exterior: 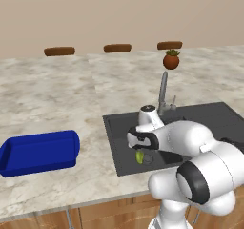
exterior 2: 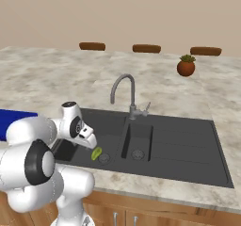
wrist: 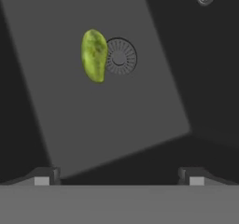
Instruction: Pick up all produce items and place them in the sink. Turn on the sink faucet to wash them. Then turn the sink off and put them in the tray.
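Lying on the floor of the larger basin, the small yellow-green oval fruit (wrist: 94,55) rested flat with one long side touching the round drain (wrist: 120,57) there. That basin belonged to the matte dark-grey rectangular double-basin sink (exterior 2: 188,147), whose smaller basin sat just beside it, with its own drain (exterior 2: 137,154) and a flat drainboard beyond. Behind the divider rose the slim grey metal gooseneck faucet (exterior 2: 124,91), its spout arched over the larger basin and a small side lever at its base.

Nothing lay between the fruit and the hand; the basin floor around it was bare. On the marbled beige bench (exterior: 52,89), well apart from the sink, sat the bright blue shallow rectangular tray (exterior: 40,152). Farther back stood a brown round pot with a green plant (exterior: 171,59), and three brown stool tops (exterior: 117,47) showed past the bench's far edge.

The white arm reached forward from the base and bent down over the larger basin, its hand pointing at the basin floor above the fruit. The fingers (wrist: 119,175) stood wide apart, holding nothing, clear of the fruit.
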Available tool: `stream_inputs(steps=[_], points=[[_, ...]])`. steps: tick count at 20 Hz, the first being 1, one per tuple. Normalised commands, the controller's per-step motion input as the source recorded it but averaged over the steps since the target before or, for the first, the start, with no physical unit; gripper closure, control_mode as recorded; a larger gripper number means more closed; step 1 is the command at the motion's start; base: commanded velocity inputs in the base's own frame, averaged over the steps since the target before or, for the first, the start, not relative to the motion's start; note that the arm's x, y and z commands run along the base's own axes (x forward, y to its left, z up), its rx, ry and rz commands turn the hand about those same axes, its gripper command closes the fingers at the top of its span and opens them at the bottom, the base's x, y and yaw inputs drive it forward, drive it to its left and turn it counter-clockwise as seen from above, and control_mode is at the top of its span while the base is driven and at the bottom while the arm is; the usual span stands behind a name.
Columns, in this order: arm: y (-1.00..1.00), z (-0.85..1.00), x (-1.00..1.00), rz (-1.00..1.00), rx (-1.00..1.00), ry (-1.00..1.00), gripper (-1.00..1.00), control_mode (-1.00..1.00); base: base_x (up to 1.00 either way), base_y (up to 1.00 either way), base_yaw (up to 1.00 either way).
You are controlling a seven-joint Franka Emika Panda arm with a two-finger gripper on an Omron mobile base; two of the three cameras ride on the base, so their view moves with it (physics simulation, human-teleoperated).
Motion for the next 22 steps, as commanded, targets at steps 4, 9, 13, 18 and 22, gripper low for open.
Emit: stream_inputs(steps=[4, 9, 13, 18, 22], points=[[0.0, -0.23, 0.21, -0.02, 0.0, 0.0, -1.0, -1.0, 0.0, 0.0, 0.0], [0.0, -0.2, 0.22, -0.01, 0.0, 0.0, -1.0, -1.0, 0.0, 0.0, 0.0], [-0.01, -0.16, 0.16, 0.0, 0.0, 0.0, -1.0, -1.0, 0.0, 0.0, 0.0], [0.0, -0.15, 0.2, 0.0, 0.0, -0.02, -1.0, -1.0, 0.0, 0.0, 0.0], [0.0, -0.17, 0.19, 0.0, 0.0, -0.02, -1.0, -1.0, 0.0, 0.0, 0.0]])
